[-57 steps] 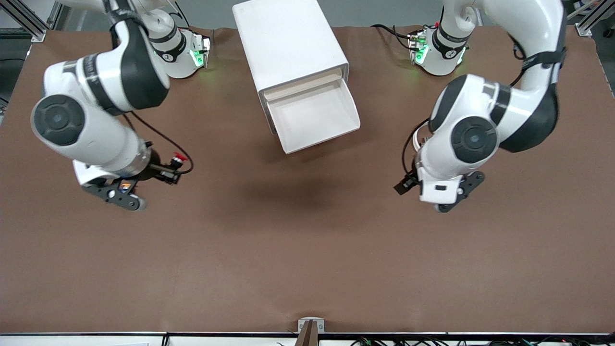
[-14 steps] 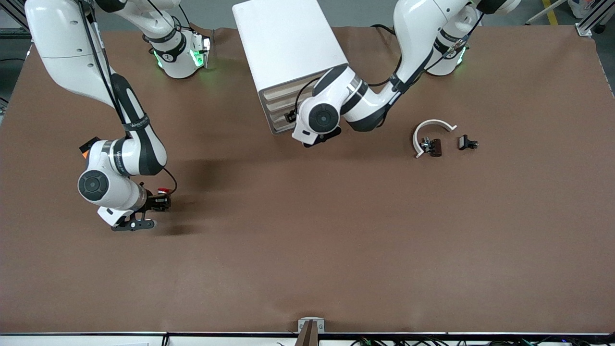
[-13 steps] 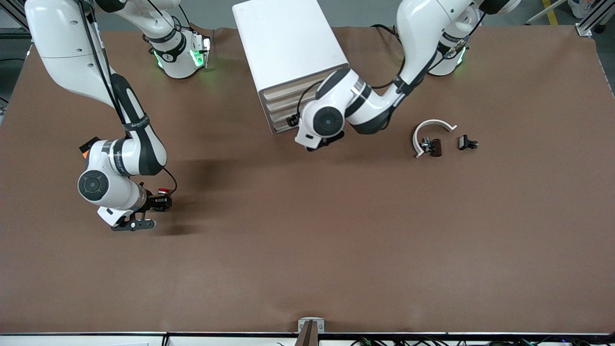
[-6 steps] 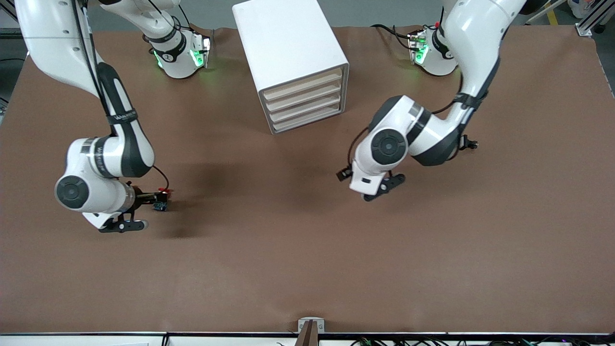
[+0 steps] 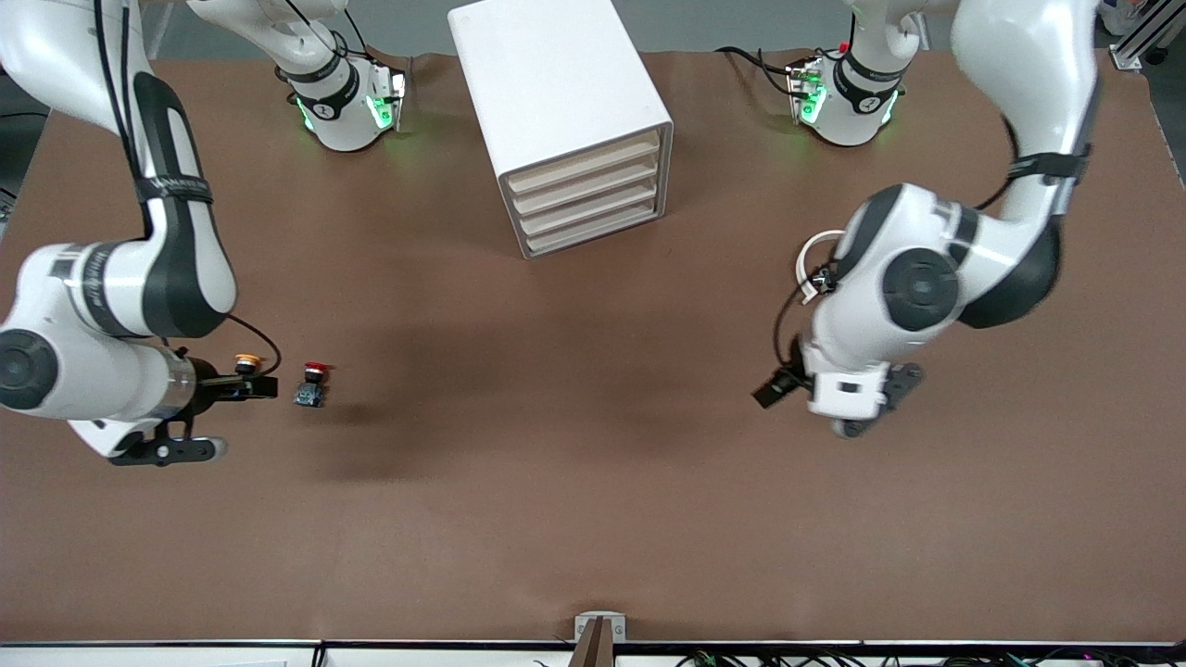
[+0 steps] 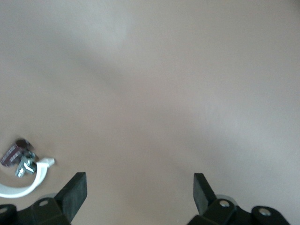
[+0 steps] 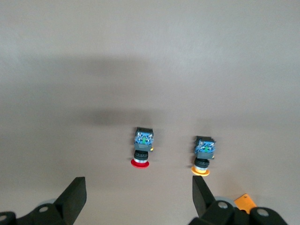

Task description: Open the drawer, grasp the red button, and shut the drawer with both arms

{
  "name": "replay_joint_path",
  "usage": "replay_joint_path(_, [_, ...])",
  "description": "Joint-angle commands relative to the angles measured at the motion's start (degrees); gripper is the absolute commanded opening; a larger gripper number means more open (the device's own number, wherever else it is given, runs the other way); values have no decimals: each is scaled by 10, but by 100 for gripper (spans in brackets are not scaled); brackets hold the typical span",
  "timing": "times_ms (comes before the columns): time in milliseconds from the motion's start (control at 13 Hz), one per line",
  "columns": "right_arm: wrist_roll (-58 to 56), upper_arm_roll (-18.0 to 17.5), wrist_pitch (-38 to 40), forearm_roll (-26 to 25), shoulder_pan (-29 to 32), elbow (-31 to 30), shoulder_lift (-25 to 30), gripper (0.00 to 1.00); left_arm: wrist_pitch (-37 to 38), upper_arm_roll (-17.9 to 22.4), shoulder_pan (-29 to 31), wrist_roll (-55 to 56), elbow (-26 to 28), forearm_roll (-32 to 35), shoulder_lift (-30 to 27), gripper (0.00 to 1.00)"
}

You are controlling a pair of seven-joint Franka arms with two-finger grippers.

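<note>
brown matting covers the table (image 5: 593,482), and on it we see the red-capped button (image 5: 311,384) lying on its side toward the right arm's end, free of any grip. just beside it, closer to that end, lies a yellow-orange-capped button (image 5: 246,361), partly hidden in the front view by the right arm's wrist. the right gripper (image 7: 136,199) hangs over the matting by both buttons with its fingers (image 7: 75,197) spread wide and nothing between them; in its wrist view the red cap (image 7: 139,162) and the orange cap (image 7: 200,171) both point toward the fingers.

the white cabinet (image 5: 556,102) stands between the two bases, and we see all four beige-edged drawers (image 5: 584,204) pushed in flush.

the left gripper (image 6: 139,197) hovers over bare matting toward the left arm's end, its fingers (image 6: 201,190) also wide apart and holding nothing. near it we see a curved white piece (image 5: 811,264) with a small dark part (image 6: 11,152) resting at its inner side, mostly hidden by the left arm in the front view.
</note>
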State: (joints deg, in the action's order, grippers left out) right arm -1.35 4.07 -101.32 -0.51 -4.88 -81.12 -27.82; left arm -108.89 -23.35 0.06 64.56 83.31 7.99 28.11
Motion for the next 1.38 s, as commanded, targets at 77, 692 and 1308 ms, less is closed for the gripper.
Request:
replay_joint_path(77, [5,-5,31,9,8,5,75,100,37,-4,63,-56,-10,10,-30,100])
replay_joint_path(692, [4,-2,132,8,8,5,171,100,118,-4,141,-265,-21,19,-88,100])
replay_joint_path(1308, [20,-1,194,8,11,4,220,100,191,136,73,-468,70,-57,-260,100])
